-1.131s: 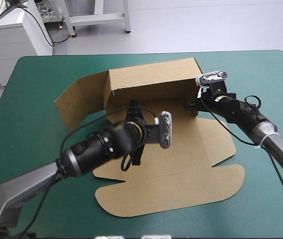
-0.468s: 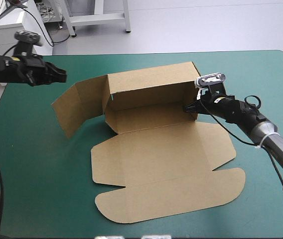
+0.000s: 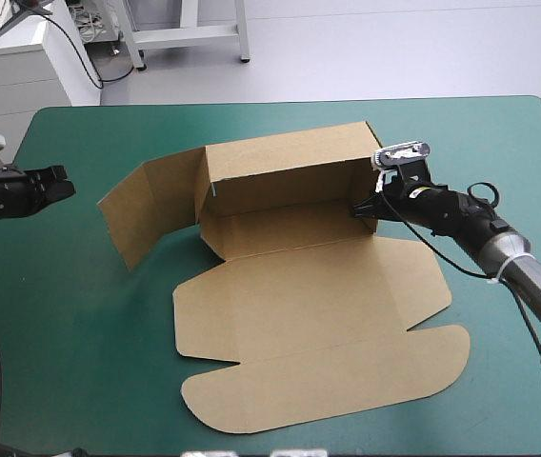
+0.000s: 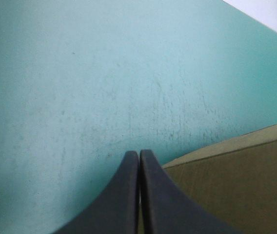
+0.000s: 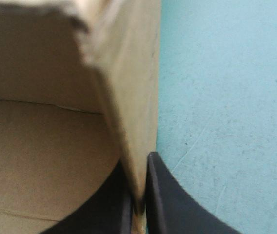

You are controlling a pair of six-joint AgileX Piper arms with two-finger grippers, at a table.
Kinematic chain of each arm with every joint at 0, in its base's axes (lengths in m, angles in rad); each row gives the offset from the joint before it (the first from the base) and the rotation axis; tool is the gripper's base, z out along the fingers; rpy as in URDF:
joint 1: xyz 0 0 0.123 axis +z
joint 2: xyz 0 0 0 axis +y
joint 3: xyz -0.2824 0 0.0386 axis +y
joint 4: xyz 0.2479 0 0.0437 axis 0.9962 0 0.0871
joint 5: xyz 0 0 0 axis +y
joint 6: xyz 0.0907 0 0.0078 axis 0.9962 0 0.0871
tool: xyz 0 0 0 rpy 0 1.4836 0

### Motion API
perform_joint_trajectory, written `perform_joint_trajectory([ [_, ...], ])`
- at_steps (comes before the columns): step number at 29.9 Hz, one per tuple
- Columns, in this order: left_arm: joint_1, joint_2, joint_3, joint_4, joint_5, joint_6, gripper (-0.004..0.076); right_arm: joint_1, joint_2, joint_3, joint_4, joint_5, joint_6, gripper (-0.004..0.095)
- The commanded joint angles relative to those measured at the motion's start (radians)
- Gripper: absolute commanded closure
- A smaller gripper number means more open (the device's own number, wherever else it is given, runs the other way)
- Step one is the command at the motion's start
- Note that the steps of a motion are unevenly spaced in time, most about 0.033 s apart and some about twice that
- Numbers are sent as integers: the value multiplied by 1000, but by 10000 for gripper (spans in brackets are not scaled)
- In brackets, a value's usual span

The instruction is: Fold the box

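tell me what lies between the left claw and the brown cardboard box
Only bare teal-green table cover, as the high view shows: the shut left claw hangs apart from the raised left flap of the brown cardboard box.

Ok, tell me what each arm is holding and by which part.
Right jaws: shut on the box, pinching its raised right end wall. Left jaws: shut, holding nothing.

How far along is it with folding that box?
Partway. Done: the box has its back wall standing. In hand: the right claw is shut on the raised right end wall. Left: the left end flap splays outward, untucked, and the front panels lie flat on the table. The left claw, shut and empty, hangs by the table's left edge.
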Motion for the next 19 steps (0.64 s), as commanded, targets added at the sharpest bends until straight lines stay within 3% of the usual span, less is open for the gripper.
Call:
perform_joint_trajectory([
  [1,15,-41,70,-134,-67,36,732,-6,-40,-68,15,-4,25,921],
  [4,28,-41,132,-134,-95,37,732,-13,-40,-132,-5,79,96,919],
  [7,28,-41,168,-139,-114,37,732,-15,-40,-227,-127,209,236,919],
  [12,26,-41,182,-148,-131,37,732,-15,-40,-427,-308,535,427,919],
  [19,26,-41,182,-180,-135,37,732,-15,-37,-513,-300,838,454,919],
])
